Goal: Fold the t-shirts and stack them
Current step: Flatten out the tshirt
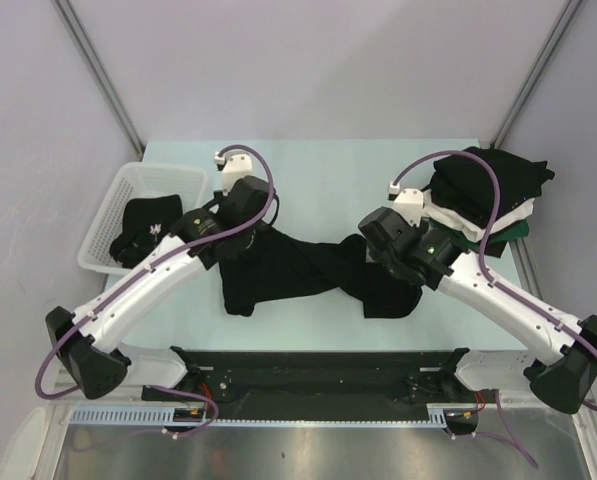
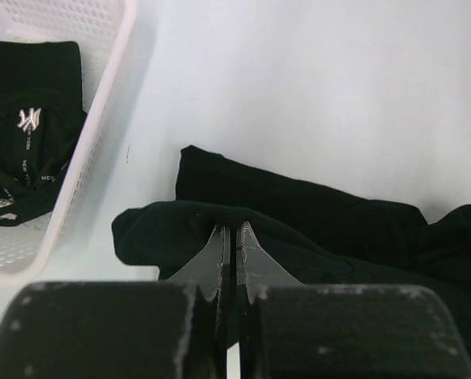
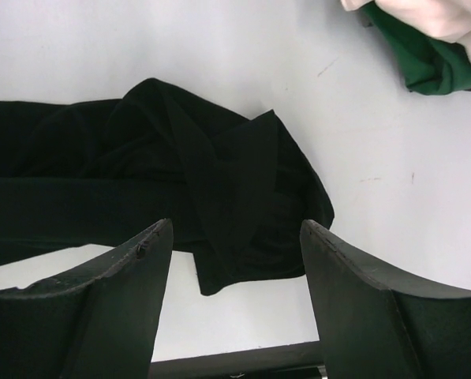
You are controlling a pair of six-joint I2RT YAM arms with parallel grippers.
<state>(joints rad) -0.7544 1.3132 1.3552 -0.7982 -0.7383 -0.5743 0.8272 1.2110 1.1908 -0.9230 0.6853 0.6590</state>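
**Item: black t-shirt** [image 1: 298,270]. Lies unfolded and rumpled at mid-table, between the two arms. Long axis runs left to right; the left end is bunched, the right end falls in a narrower fold pointing near-right.

**Left gripper** [image 2: 233,237]. Jaws fully closed, tips meeting on a raised fold at the shirt's left end and, by the look of it, pinching it (the cloth arcs up to the tips).

**Right gripper** [image 3: 235,229]. Jaws wide apart and holding nothing. It hovers over the shirt's right end, which lies straight below and just beyond the fingers. This arm is the nearer one to that free end.

**Folded stack** [image 1: 488,190]. Far right; black on white on green.

**Basket** [image 1: 103,215]. Far left, with dark shirts inside.
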